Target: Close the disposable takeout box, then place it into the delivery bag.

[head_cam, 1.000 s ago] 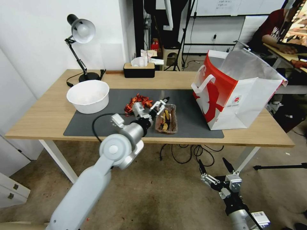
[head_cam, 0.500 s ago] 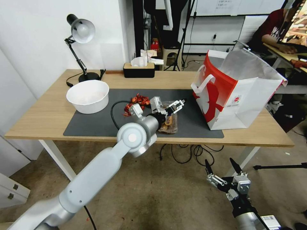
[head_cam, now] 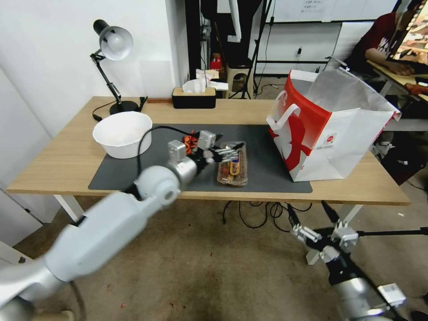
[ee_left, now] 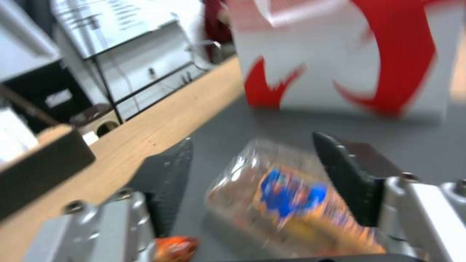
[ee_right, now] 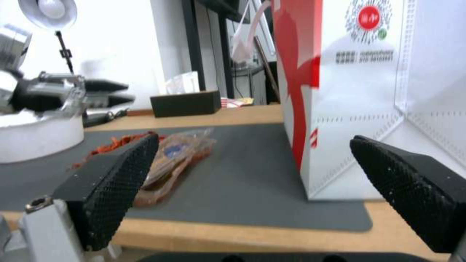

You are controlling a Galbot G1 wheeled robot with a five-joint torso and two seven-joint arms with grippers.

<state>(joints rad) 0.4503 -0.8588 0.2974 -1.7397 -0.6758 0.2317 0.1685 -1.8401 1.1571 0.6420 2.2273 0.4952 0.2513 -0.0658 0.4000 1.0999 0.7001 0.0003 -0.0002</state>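
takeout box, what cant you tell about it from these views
- Whether the box is latched shut: head view too small, left wrist view motion-blurred.
- Label print: blurred.
- Its left edge: hidden by the left pincer in the head view.
- Its near end: covered by a right pincer finger, right wrist view.

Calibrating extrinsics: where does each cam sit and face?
Head: high, looking forward and down at the table; both arms show.
Left wrist: over the mat, facing the delivery bag; its open end effector frames the takeout box.
Right wrist: higher than the table edge, facing across it; open end effector in front.
All share box and bag.
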